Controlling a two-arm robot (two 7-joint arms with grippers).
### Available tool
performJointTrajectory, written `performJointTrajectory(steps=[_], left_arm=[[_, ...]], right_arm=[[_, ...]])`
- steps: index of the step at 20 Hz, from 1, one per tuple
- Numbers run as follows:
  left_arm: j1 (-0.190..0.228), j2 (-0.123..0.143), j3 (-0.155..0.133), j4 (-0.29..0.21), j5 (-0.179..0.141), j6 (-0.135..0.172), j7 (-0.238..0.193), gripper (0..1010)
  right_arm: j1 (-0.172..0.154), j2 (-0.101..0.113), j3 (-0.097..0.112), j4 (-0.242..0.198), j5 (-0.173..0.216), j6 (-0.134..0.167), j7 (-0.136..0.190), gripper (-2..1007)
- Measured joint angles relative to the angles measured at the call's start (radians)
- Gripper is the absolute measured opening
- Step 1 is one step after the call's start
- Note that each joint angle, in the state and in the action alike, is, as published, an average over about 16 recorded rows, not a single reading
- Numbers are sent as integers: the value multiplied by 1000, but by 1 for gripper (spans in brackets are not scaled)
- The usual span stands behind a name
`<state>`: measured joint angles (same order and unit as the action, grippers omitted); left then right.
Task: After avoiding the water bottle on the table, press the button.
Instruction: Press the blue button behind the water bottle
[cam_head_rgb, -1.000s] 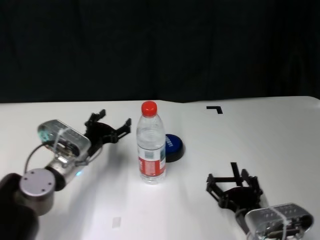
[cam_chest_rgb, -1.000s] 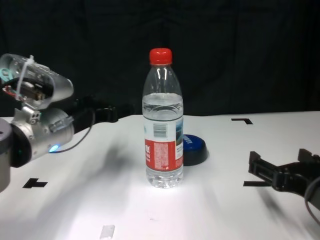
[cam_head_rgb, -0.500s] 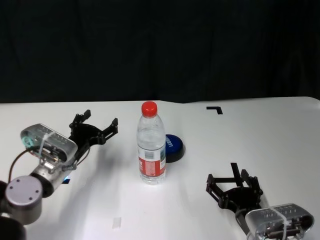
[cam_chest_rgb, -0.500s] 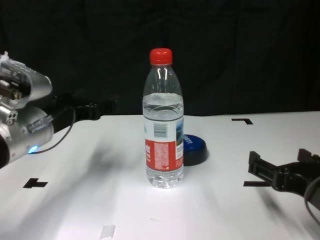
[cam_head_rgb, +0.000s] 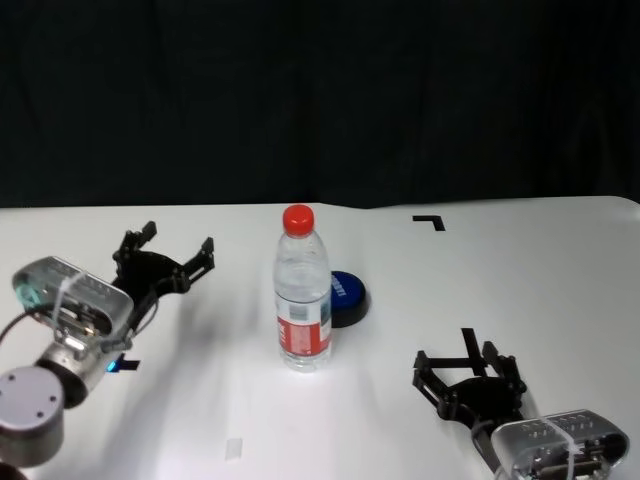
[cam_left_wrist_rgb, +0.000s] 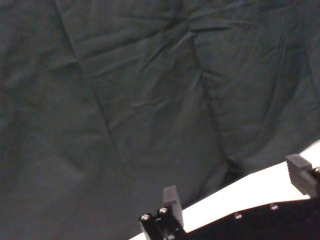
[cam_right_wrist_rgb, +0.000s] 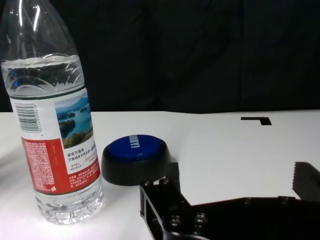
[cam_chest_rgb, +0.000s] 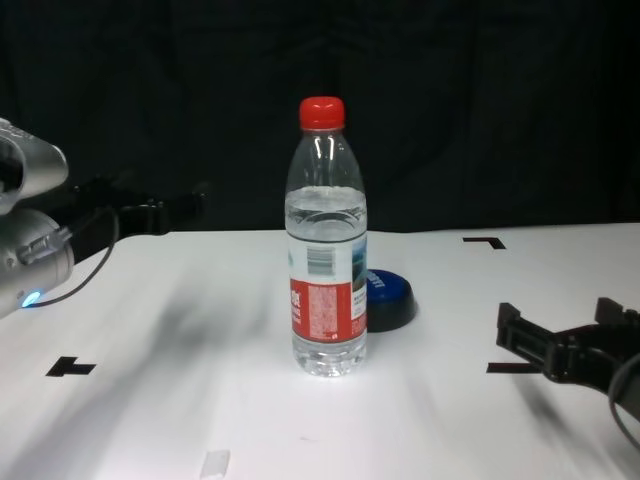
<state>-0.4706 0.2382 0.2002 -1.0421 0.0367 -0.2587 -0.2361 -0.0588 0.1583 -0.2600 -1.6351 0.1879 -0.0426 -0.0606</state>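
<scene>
The water bottle stands upright mid-table, clear with a red cap; it also shows in the chest view and right wrist view. The dark blue button lies just behind and right of it, also in the chest view and right wrist view. My left gripper is open and empty, raised at the far left, well left of the bottle; it also shows in the chest view. My right gripper is open and empty at the front right.
The white table carries black tape marks: a corner at the back right and one by my right gripper. A small white scrap lies near the front edge. A dark curtain hangs behind.
My left gripper has drawn back to the left, away from the bottle. The bottle, button and right arm have not moved.
</scene>
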Motion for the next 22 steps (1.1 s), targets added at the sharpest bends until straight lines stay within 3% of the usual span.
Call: performJointTrajectory(steps=[22], left_arm=[[130,12,-53,-179,11,52,35,1009]], right_arm=[[0,0,0,0,0,0,0,1003]])
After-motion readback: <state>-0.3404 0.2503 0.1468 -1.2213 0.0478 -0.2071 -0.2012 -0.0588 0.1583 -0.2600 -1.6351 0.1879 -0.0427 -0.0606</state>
